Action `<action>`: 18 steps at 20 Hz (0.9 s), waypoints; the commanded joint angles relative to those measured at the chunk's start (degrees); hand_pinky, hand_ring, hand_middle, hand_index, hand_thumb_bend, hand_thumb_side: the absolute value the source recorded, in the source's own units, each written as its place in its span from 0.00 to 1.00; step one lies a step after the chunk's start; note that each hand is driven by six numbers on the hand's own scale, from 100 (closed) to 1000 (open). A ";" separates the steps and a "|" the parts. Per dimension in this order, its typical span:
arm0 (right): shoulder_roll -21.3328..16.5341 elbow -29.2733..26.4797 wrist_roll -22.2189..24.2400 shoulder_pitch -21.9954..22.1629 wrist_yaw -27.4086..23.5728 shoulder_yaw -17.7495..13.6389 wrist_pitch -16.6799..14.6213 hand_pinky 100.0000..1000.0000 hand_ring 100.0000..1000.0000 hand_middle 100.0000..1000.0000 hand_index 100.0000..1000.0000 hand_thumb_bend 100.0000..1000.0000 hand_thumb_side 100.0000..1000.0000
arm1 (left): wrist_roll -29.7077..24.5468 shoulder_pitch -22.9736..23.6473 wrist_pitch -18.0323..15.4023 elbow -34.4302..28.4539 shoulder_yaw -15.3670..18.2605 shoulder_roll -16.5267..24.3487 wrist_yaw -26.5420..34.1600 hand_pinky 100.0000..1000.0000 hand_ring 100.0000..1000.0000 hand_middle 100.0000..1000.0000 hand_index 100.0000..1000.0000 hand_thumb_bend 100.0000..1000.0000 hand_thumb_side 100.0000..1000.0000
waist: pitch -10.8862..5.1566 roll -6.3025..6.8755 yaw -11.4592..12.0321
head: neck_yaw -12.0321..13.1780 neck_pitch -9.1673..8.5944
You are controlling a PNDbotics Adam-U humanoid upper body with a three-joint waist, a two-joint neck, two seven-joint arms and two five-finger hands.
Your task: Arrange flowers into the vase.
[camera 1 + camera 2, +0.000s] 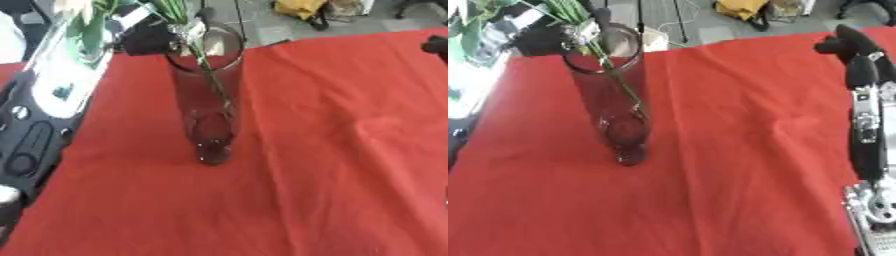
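**Stems going into the vase mouth, my left hand above it**

Starting at the left, my left arm is coming in along the left edge of the counter [350, 150], which is covered in a red cloth. Pale leaves and wrapping are showing near that arm at the upper left; I cannot make them out further.

My left hand [150, 37] is hovering at the far rim of the vase, dark and bunched just left of the mouth. It seems to be curling round a bunch of green flower stems [207, 70], though the fingers themselves are too blurred for me to be sure how they are closing.

The purple-tinted glass vase [208, 115] is standing upright near the middle of the cloth, its long axis running straight up toward the camera, its mouth directly under my left hand. The stems are slanting down from the hand through the mouth and into the glass. I judge the coming move depends on keeping the stems lined up with that upright axis as they slide lower.

Further right, the cloth is lying bare and wrinkled. At the far right edge my right hand [846, 42] is resting well apart from the vase; I cannot tell how its fingers are set.
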 commanded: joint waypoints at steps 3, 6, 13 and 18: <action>-0.37 -0.50 0.19 -0.04 -0.46 -0.09 0.11 0.97 0.88 0.67 0.89 0.00 0.99 | -3.86 -1.56 -1.06 -1.05 1.57 2.04 1.00 0.86 0.97 0.96 1.00 0.00 1.00 | -1.51 -0.15 0.08 | 0.02 0.27; -0.36 -0.50 0.25 0.08 -0.47 -0.08 0.16 0.97 0.88 0.67 0.89 0.00 0.99 | -6.36 -1.59 -2.24 -1.19 1.97 2.35 1.98 0.89 0.99 0.98 1.00 0.00 1.00 | -1.65 -0.08 0.22 | -0.08 0.39; -0.40 -0.50 0.04 0.23 -0.45 -0.23 0.21 0.97 0.87 0.67 0.88 0.00 0.99 | -12.94 -1.12 -4.31 -0.73 2.71 3.53 3.93 0.95 1.00 1.00 1.00 0.06 1.00 | -1.81 -0.10 0.50 | -0.34 0.48; -0.41 -0.50 0.03 0.26 -0.44 -0.19 0.24 0.97 0.87 0.67 0.88 0.00 0.99 | -17.79 -0.93 -4.83 -0.42 3.16 4.00 4.88 0.98 1.00 1.00 1.00 0.05 1.00 | -1.86 -0.17 0.68 | -0.47 0.39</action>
